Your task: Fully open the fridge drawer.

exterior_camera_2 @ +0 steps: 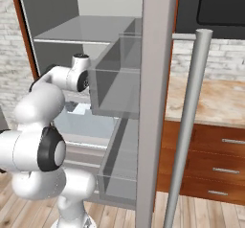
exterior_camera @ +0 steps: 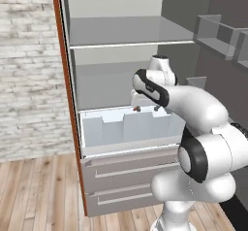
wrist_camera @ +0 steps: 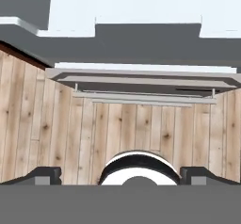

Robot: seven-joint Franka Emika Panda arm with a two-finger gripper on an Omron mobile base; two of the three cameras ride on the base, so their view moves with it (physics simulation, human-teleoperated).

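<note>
Left base view shows the wide pale blue-white translucent fridge drawer (exterior_camera: 127, 127) still shut above two grey flat-fronted drawers (exterior_camera: 133, 169). The jaws (exterior_camera: 145, 108) hang in front of it; hand view shows them spread wide.

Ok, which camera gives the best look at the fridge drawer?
The left base view: the fridge drawer shows its whole stepped front. The hand view sees the notched wall from above, and the right base view catches a sliver behind the arm.
</note>
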